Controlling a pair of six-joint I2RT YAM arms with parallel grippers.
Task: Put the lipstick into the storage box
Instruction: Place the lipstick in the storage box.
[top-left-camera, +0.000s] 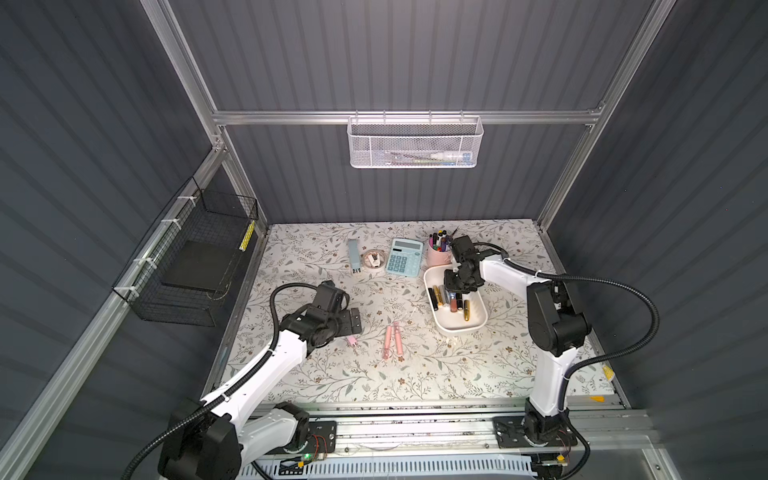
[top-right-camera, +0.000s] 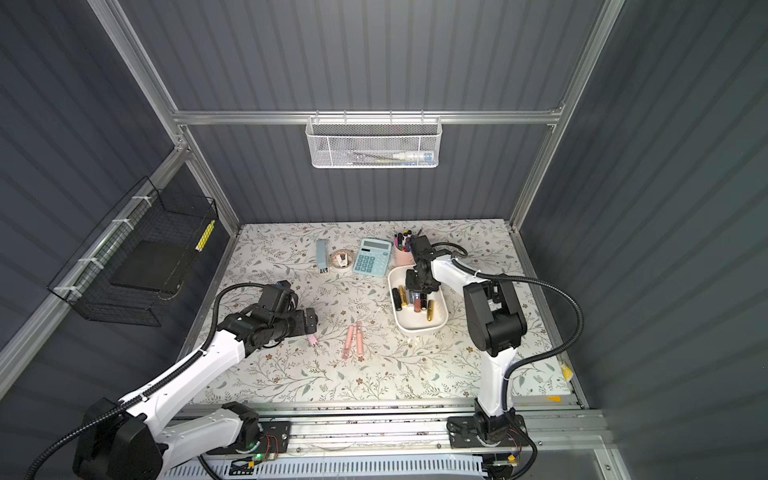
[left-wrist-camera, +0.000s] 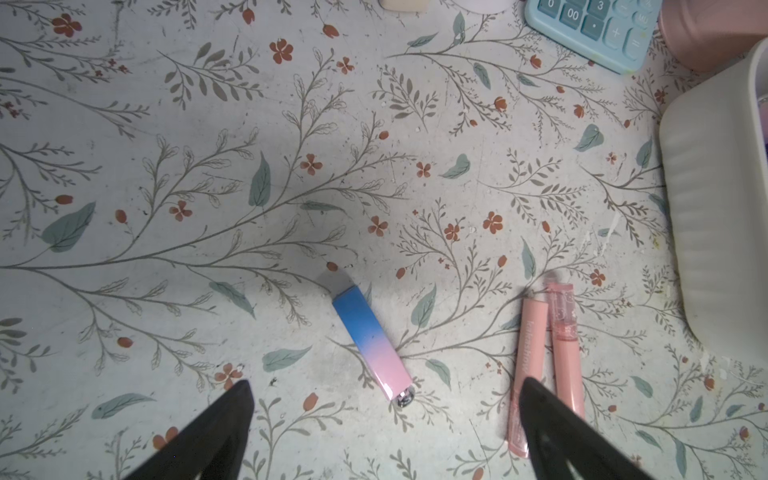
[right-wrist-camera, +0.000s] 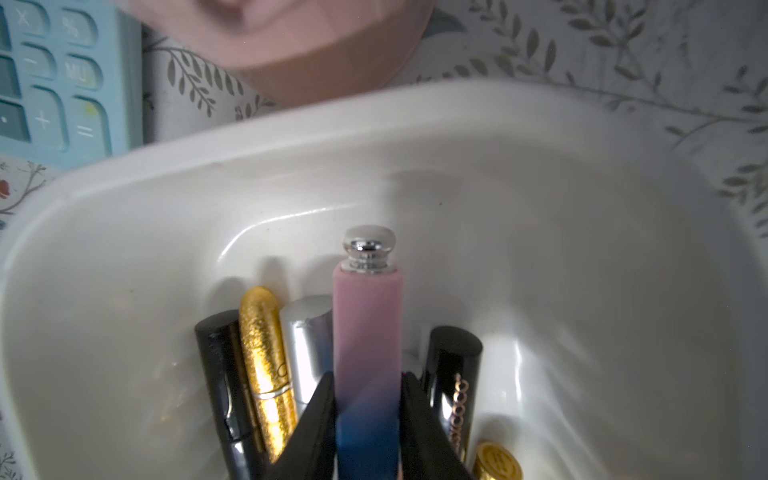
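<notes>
Above the storage box (right-wrist-camera: 498, 112), with the right gripper (right-wrist-camera: 368, 376) clamped on the pink-to-blue lipstick (right-wrist-camera: 368, 316), lower gently into the gap between the silver tube (right-wrist-camera: 307, 332) and the black tube (right-wrist-camera: 451, 365), then release without nudging either; leave the left gripper (left-wrist-camera: 384, 381), wide open and empty, low over the table (left-wrist-camera: 166, 124).

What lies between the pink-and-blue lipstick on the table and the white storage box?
Two slim pink tubes, side by side; both top views and the left wrist view show them.
</notes>
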